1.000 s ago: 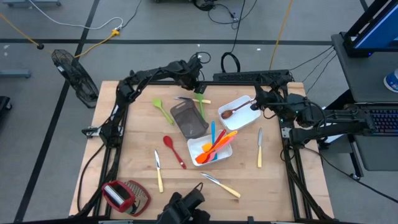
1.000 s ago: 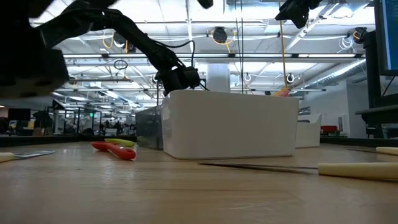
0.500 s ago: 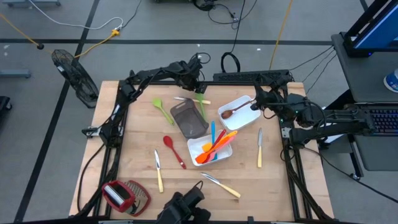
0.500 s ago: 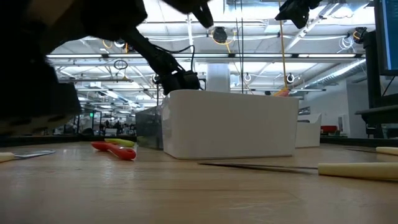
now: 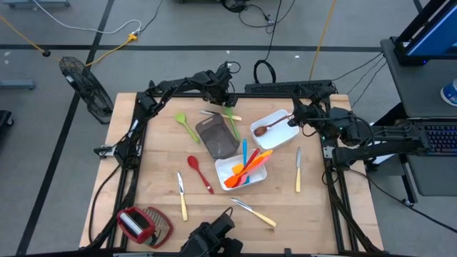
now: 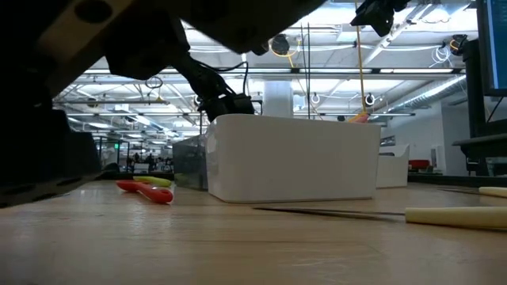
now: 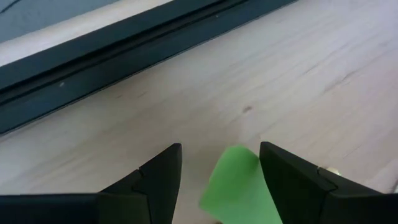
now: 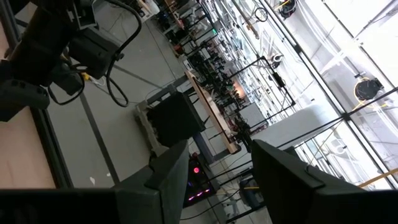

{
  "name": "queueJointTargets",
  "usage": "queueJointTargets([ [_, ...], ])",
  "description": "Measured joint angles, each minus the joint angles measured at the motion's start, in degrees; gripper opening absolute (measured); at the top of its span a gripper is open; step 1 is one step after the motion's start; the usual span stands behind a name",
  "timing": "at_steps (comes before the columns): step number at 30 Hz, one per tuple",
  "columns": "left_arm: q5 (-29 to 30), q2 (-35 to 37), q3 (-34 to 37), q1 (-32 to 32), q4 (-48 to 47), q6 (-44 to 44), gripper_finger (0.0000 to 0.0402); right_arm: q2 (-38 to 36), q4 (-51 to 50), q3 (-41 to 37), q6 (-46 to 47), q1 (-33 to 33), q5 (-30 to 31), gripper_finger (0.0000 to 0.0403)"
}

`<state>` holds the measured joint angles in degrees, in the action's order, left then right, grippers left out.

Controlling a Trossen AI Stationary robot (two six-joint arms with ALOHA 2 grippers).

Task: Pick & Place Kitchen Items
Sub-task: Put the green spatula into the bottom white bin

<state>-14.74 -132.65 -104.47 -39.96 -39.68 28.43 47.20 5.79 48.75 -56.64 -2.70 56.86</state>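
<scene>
Two dark fingers (image 7: 155,180) flank flat green spatula (image 7: 239,183).

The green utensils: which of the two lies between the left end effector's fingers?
The green spatula at the table's far edge, beside the grey-brown tray. The left end effector stands open around it; the green spoon lies apart, farther left.

The wooden table (image 5: 150,178) bore two white trays (image 5: 282,135) (image 5: 227,170), a grey tray (image 5: 216,140), green spatulas (image 5: 184,121) (image 5: 232,123), a red spoon (image 5: 198,171), four pale-handled knives (image 5: 182,197) and a red mesh tool (image 5: 143,223).
</scene>
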Motion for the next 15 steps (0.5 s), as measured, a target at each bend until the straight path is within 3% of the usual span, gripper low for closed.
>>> queueJointTargets([
  [4, -0.2, -0.1, 0.0, 0.0, 0.2, 0.6, 0.0181, 0.0, 0.0, 0.0, 0.0, 0.0, 0.0, 0.0169],
  [15, -0.5, -0.2, 0.0, 0.0, 0.4, 2.1, 0.0015, 0.0, 0.0, 0.0, 0.0, 0.0, 0.0, 0.0169],
])
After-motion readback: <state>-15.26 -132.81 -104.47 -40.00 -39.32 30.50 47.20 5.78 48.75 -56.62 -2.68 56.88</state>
